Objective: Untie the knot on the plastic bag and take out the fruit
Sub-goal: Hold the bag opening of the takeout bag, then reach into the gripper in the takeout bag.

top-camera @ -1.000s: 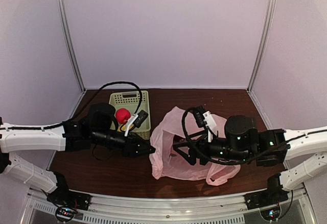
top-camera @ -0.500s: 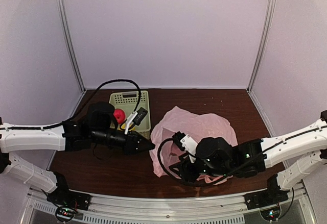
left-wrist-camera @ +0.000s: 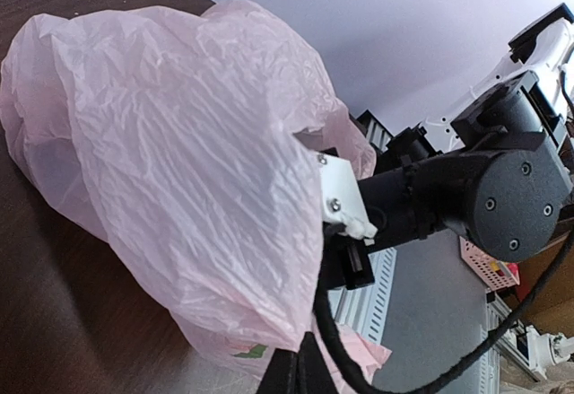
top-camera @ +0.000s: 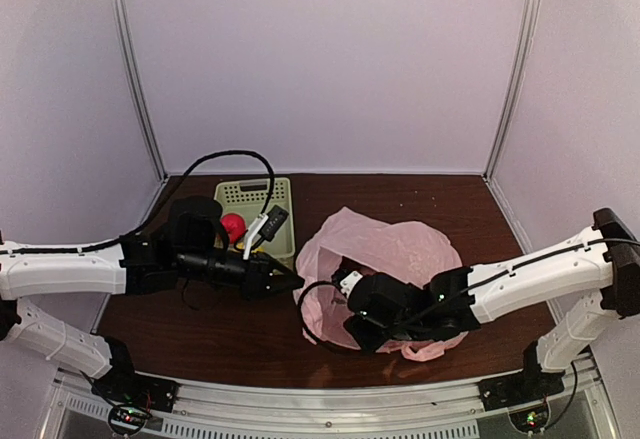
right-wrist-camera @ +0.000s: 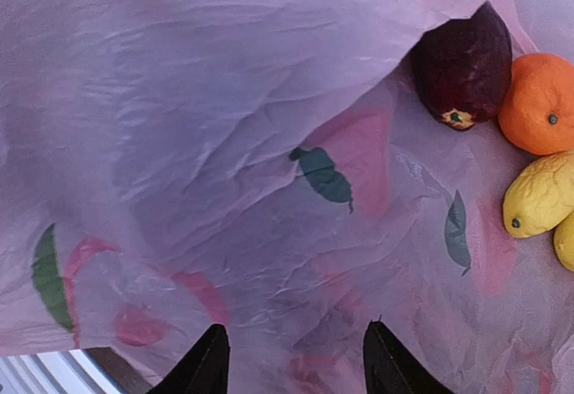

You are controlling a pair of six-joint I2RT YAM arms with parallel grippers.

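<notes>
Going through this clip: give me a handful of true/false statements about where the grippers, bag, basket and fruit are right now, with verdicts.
1. The right gripper has its jaws apart. True.
2. The basket holds nothing. False: a red fruit lies in it.
3. In the right wrist view, an orange fruit sits right beside a dark red fruit on the plastic bag. True.
4. The left gripper is the one reaching inside the plastic bag. False: it stays outside, at the bag's left edge near the basket; the right gripper is the one inside.
</notes>
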